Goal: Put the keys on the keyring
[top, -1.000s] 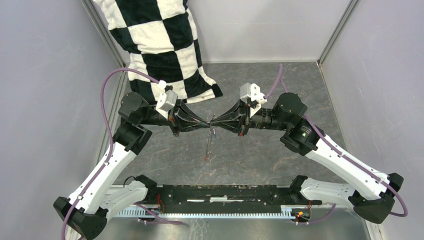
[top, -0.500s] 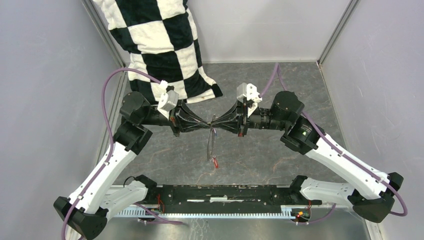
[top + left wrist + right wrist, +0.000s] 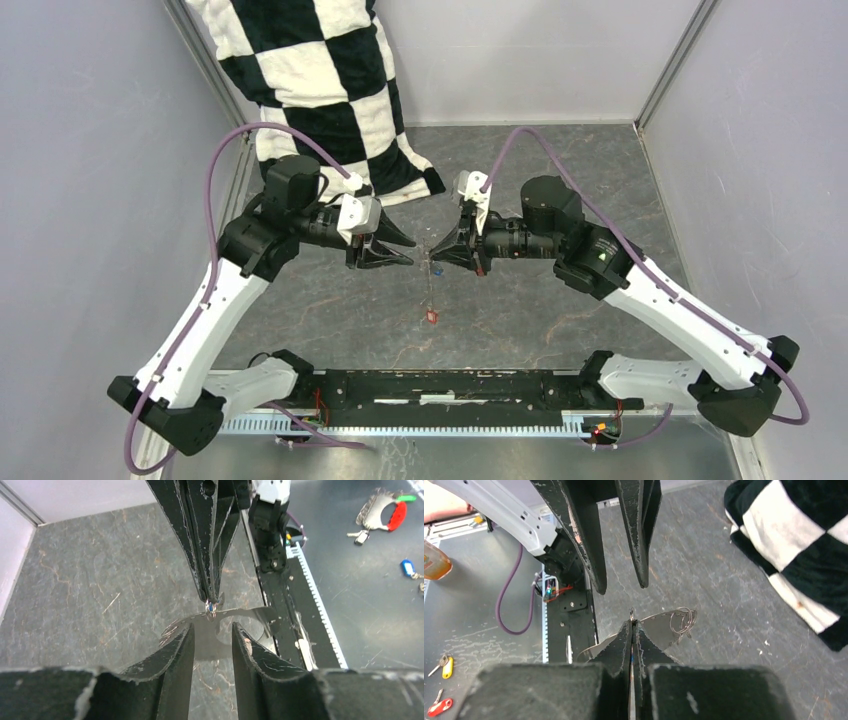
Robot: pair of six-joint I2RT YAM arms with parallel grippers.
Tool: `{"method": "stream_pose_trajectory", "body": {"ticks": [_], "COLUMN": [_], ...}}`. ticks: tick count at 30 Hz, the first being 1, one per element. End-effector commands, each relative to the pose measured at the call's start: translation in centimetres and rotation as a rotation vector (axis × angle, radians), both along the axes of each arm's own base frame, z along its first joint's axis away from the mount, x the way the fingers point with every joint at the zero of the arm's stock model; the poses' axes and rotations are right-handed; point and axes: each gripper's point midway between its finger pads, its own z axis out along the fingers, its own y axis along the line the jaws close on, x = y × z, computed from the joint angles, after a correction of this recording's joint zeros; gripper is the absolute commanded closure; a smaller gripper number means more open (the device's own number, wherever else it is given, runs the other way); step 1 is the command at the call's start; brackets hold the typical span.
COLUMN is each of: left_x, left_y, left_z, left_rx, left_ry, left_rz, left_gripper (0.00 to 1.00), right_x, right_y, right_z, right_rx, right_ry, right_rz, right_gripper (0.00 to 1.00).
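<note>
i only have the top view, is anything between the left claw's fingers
Observer: No. In the left wrist view the left claw stands open and nothing sits between its fingers.
Operator: ok and the right one, is it pinched all the way
Observer: Yes. The right wrist view shows the right claw with its fingers pressed flat together, no gap.
Operator: anything lying off the table that i can't see
Observer: Yes. The left wrist view shows a blue tag lying on the lower surface beyond the toothed rail.
</note>
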Motion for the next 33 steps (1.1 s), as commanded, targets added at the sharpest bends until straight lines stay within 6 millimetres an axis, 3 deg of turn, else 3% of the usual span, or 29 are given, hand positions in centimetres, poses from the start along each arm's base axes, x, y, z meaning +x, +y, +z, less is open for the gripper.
{"method": "stream_pose_trajectory", "body": {"ticks": [1, 8, 23, 29, 33], "left_x": [0.3, 0.3, 0.0, 0.0, 0.2], "left_y": [0.5, -0.6, -0.9, -1.0, -1.1], "left_z": [-2.0, -2.8, -1.5, -1.4, -1.3], "left_rx": [0.09, 0.136, 0.094, 0.089, 0.081], "left_ry": [-0.059, 0.0, -0.038, -0.048, -0.049], "left_rz": [-0.026, -0.08, -0.112, -0.117, -0.114], "left_gripper": [0.61, 0.61, 0.69, 0.87, 0.93], "right_x": [0.1, 0.4, 0.5, 0.6, 0.6], "right_y": [-0.1, 0.3, 1.1, 1.6, 1.8], "right_z": [1.8, 1.8, 2.3, 2.3, 2.4], "right_rx": [-0.013, -0.084, -0.126, -0.139, -0.144], "right_ry": [-0.024, -0.035, -0.045, -0.046, -0.047], "right_rz": [-0.011, 0.004, 0.023, 0.033, 0.039], "right_gripper": [1.0, 1.0, 1.0, 1.0, 1.0]}}
